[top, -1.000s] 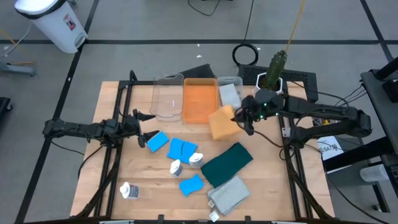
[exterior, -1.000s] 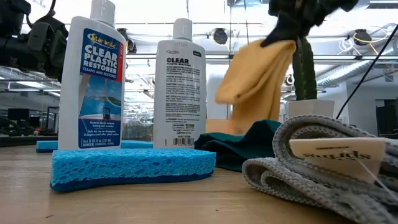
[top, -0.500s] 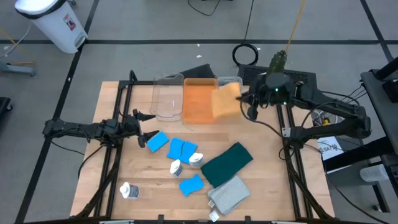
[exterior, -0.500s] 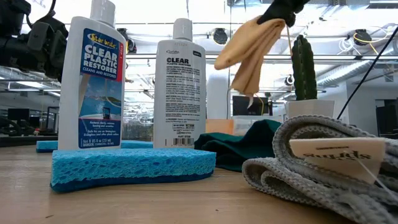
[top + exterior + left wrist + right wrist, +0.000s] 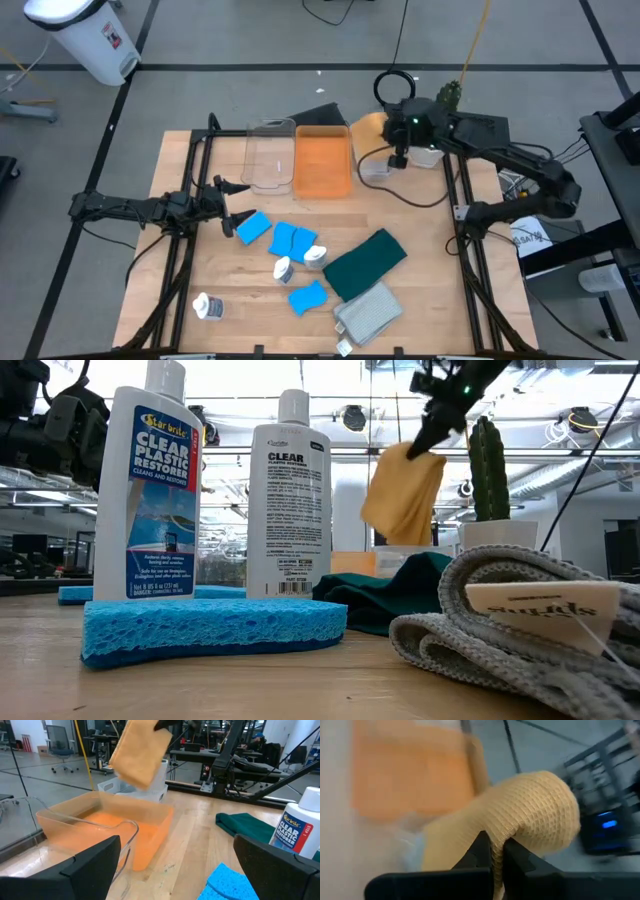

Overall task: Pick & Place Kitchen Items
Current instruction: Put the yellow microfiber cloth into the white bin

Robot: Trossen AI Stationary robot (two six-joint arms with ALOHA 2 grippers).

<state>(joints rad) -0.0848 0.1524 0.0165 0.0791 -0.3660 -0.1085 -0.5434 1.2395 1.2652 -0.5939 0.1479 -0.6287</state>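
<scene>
My right gripper is shut on the orange cloth, high over the table's far edge, beside the small clear bin. The cloth also shows in the low view and the left wrist view. My left gripper is open and empty at the table's left, next to a blue sponge. More blue sponges, white bottles, the dark green cloth and the grey cloth lie on the table. My right gripper pinches a fold of the orange cloth between its two fingers. The fingers slant down from above. The cloth bulges past the fingertips and hangs below them, slack and lifted clear of the table and the bins.
A clear bin and an orange bin stand side by side at the far middle. A white pot with a cactus stands at the far right, close to the right arm. Two bottles stand close in the low view.
My right gripper has gone up and toward the table's far edge with the orange cloth, from beside the orange bin to over the far edge by the small bin. The cloth has swung as it went and now hangs clear.
</scene>
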